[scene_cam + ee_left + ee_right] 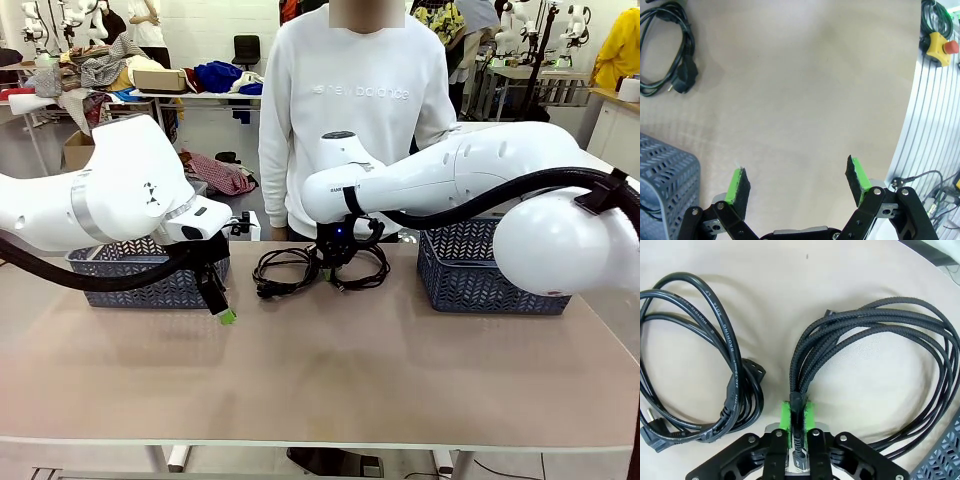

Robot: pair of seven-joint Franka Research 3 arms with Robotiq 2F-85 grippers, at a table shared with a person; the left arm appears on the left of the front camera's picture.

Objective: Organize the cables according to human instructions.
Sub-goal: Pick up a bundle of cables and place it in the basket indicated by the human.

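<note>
The braided cable (880,355) lies coiled at the table's far middle, its gathered strands clamped between the closed pads of the right gripper (797,412). Just beside it the smooth cord (700,365) lies in a loose coil, plug end on the surface, untouched. The left gripper (797,182) hangs with jaws wide apart over bare table (320,370), holding nothing. The tabletop is matte beige. The left basket (150,275) and the right basket (480,275), both dark lattice, flank the cables. A person (350,100) in a white sweatshirt stands at the far edge. Behind the person are tables heaped with clothing.
</note>
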